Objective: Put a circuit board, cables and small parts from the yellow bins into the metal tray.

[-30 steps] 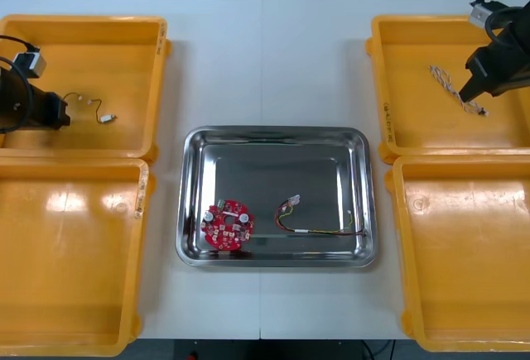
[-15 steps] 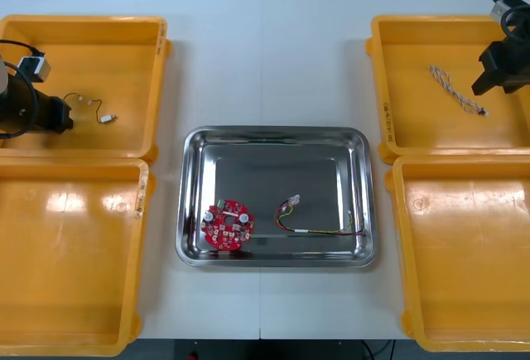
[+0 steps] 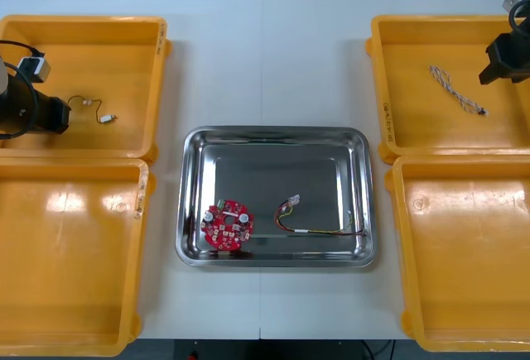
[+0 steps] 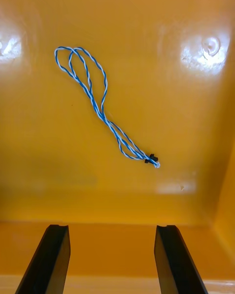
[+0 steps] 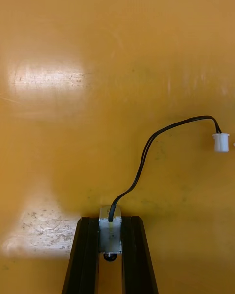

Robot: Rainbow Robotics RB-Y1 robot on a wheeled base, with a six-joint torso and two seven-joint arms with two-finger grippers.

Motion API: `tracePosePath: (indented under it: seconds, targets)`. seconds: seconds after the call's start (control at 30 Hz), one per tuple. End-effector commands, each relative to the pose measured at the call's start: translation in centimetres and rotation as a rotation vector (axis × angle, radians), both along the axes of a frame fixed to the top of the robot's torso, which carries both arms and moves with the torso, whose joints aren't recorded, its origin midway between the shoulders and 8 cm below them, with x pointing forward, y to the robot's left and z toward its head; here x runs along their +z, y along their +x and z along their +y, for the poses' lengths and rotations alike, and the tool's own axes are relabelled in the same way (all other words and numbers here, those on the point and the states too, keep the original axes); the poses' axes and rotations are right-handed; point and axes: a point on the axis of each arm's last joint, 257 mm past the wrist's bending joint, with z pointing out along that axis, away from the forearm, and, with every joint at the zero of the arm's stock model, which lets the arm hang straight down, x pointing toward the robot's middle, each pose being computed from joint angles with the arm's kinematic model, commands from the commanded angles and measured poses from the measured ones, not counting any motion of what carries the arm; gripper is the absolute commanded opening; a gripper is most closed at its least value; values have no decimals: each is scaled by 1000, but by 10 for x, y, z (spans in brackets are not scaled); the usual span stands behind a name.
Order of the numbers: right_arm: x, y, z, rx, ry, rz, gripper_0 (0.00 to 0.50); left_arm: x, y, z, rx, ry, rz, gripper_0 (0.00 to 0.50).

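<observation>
In the far left yellow bin [image 3: 116,45] lies a thin black cable [image 3: 91,107] with a white plug. My left gripper [image 3: 63,114] is low in that bin. In the left wrist view it [image 5: 110,228] is shut on the cable's [image 5: 147,149] metal end piece. My right gripper [image 3: 495,72] hangs over the far right bin [image 3: 414,45], open [image 4: 110,235], with the twisted blue and white cable [image 4: 100,108] lying apart beyond its fingertips. The metal tray [image 3: 273,133] holds a round red circuit board [image 3: 228,225] and a red and yellow cable [image 3: 319,223].
The near left bin [image 3: 66,294] and the near right bin [image 3: 464,294] flank the tray. Bare white table lies between the bins and beyond the tray. The blue and white cable [image 3: 454,91] sits mid-bin, left of my right gripper.
My left gripper has shut on the black cable's end piece. My right gripper has drawn back to the right, away from the blue and white cable, still open.
</observation>
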Motion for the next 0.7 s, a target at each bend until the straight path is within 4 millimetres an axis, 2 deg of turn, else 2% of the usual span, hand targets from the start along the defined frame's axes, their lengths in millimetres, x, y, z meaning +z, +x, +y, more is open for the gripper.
tracePosePath:
  seconds: [0.03,0.17,0.47,0.7]
  targets:
    - [27,22,13,59,0,-83,500,-5,-1,-6,-68,28,-2,0]
    - [16,31,15,113,-23,-98,500,5,0,-3,-61,25,-4,0]
    - [-3,42,12,189,-45,-119,500,49,-13,-5,-61,28,32,0]
    - [-7,50,18,263,-85,-143,500,73,-27,-24,-32,8,59,0]
